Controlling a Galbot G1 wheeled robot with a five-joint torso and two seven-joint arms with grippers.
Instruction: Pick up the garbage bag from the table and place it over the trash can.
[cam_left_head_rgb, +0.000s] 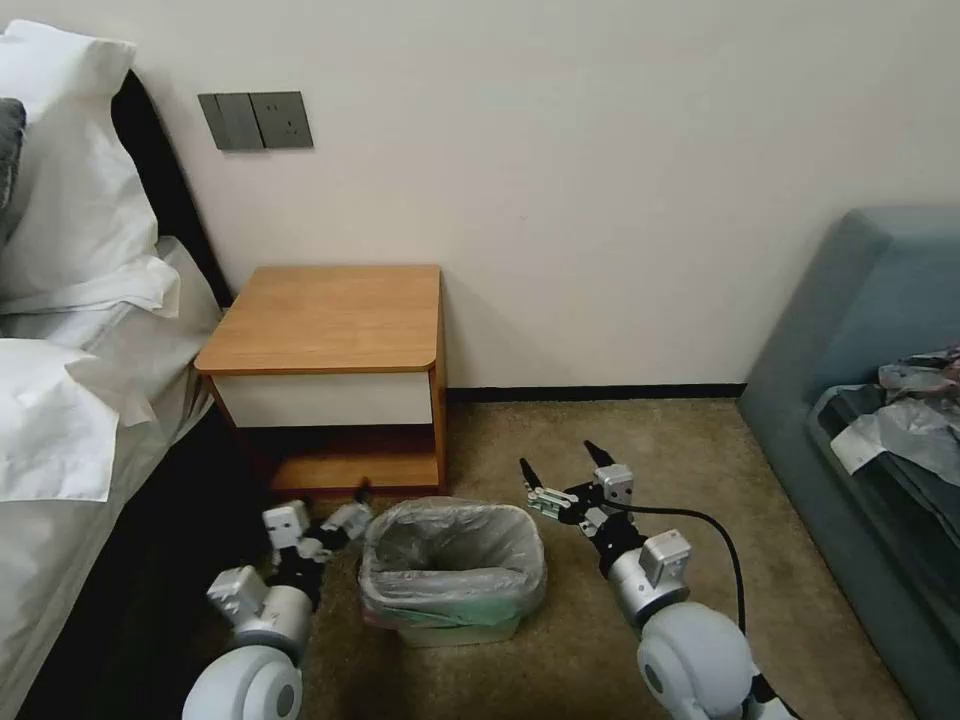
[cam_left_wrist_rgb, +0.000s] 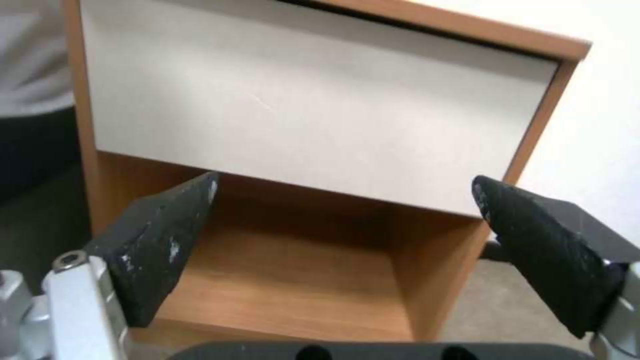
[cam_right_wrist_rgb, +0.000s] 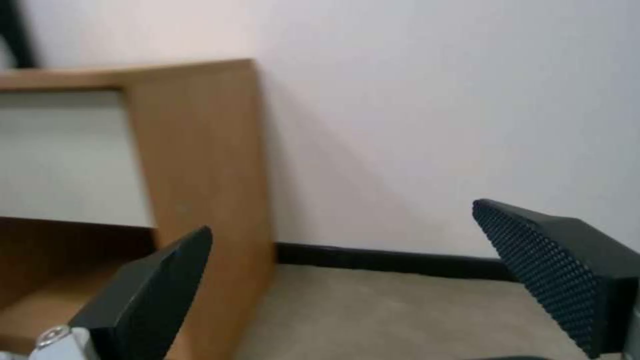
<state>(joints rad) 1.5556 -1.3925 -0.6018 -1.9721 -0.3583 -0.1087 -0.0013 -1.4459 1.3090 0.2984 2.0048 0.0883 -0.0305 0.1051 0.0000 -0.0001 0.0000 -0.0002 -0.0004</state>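
From where I sit, the garbage bag (cam_left_head_rgb: 452, 560) already lines the trash can (cam_left_head_rgb: 455, 625), its rim folded over the edge, and the table (cam_left_head_rgb: 330, 318) top is bare, so I judge the placing done. The risk now is snagging: the bag's thin plastic lies just beside my left gripper (cam_left_head_rgb: 345, 512), and a careless sweep inward could catch the film and pull the liner off the rim, or nudge the light bin across the carpet (cam_left_head_rgb: 660, 450). Both sets of fingers are spread wide and hold nothing. Past the left fingers (cam_left_wrist_rgb: 160, 240) is the table's low shelf; beyond the right gripper (cam_left_head_rgb: 560, 470), which hovers near the bin's other side, lie the table's side panel and the wall's dark baseboard (cam_right_wrist_rgb: 393, 260).
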